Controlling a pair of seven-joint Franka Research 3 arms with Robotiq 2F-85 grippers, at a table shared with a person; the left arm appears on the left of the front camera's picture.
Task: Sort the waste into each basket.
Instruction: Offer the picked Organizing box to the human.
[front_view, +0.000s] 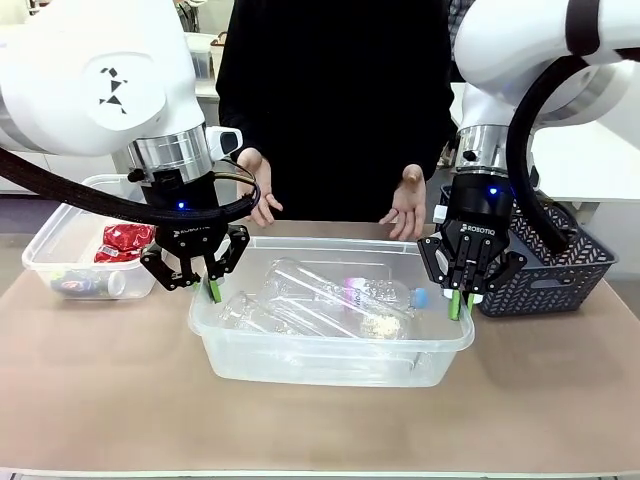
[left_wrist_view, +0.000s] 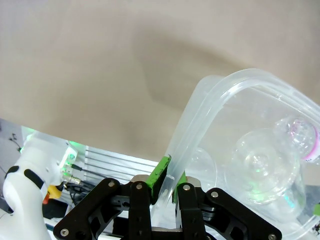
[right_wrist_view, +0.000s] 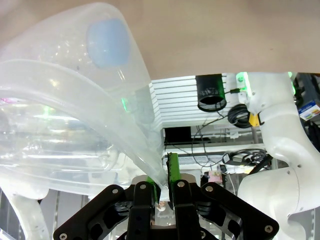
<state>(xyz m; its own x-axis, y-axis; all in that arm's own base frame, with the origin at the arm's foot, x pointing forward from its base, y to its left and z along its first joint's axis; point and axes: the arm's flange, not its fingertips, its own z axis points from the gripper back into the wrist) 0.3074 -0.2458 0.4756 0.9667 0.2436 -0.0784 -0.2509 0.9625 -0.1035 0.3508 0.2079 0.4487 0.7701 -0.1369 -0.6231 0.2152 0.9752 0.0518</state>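
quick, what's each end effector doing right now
Left end effector: closed on the left rim of the clear tub holding the crushed bottles.
Right end effector: closed on the same tub's right rim.

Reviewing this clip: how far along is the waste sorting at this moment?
Sorting looks done: the crushed bottles lie in the middle tub, and the red wrapper with a small can-like piece in the left tub. In hand: the left gripper and right gripper each clamp the middle tub's rim. No loose waste shows; only moving that tub seems left.
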